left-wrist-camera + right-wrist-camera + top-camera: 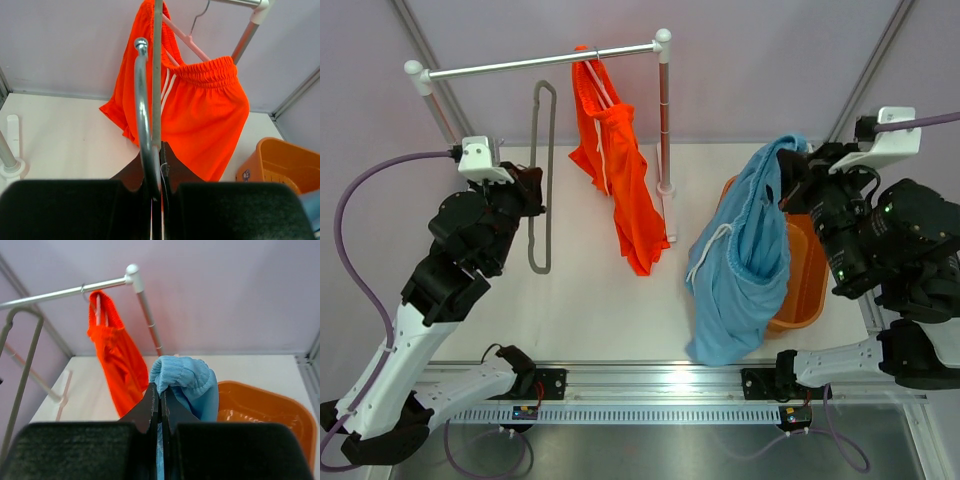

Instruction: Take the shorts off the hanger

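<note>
The orange shorts point(620, 180) with thin white cords hang on a pink hanger point(185, 37) from the rack's rail point(540, 62); they also show in the left wrist view point(200, 115) and the right wrist view point(117, 357). My left gripper point(532, 190) point(161, 150) is shut on a bare grey metal hanger point(551, 170) point(141, 100), left of the orange shorts. My right gripper point(790, 175) point(160, 390) is shut on the waistband of the light blue shorts point(740, 260) point(185, 377), which dangle limp beside the basket.
An orange plastic basket point(810, 280) point(270, 410) sits at the right, partly behind the blue shorts. The rack's white right post point(666, 130) stands between the two garments. Pale lilac walls close the back and sides.
</note>
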Available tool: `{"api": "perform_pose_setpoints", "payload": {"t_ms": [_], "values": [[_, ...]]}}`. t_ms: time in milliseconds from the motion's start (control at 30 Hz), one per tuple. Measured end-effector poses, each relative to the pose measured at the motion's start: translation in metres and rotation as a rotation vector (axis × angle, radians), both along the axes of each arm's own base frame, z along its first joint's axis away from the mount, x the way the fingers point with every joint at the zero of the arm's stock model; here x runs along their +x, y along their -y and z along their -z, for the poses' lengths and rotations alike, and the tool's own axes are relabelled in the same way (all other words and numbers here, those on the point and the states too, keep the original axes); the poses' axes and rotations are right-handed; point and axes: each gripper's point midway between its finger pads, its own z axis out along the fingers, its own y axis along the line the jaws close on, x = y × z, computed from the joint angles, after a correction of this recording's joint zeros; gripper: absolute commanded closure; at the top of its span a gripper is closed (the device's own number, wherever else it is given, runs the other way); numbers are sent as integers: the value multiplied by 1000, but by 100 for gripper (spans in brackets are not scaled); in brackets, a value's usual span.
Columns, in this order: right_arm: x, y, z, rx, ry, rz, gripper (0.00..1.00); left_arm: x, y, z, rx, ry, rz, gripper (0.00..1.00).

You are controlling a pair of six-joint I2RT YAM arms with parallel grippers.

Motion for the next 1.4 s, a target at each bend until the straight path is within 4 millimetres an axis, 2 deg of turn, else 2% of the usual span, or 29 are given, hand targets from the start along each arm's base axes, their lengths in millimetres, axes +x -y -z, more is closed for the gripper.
{"api": "perform_pose_setpoints", "payload": {"t_ms": [167, 400, 533, 800, 933, 1067, 1167, 1267, 1400], "values": [[23, 19, -29, -74, 65, 155, 100, -3, 5, 10, 16, -27, 35, 100], [57, 46, -42, -156, 82, 343, 100, -3, 12, 23, 35, -58, 69, 100], [54, 61, -60, -145, 119, 381, 100, -5, 13, 24, 37, -61, 80, 100], [34, 105, -130, -3, 262, 479, 100, -11, 11, 26, 39, -62, 93, 100], [21, 127, -151, 59, 313, 524, 100, -11, 12, 33, 50, -77, 98, 100], [15, 139, -157, 83, 334, 550, 100, -11, 14, 38, 59, -90, 108, 100], [15, 141, -153, 70, 332, 562, 100, -11, 14, 39, 61, -92, 112, 100], [20, 138, -145, 44, 321, 571, 100, -11, 15, 41, 64, -96, 114, 100], [33, 121, -134, 1, 293, 553, 100, -11, 15, 41, 65, -98, 116, 100]]}}
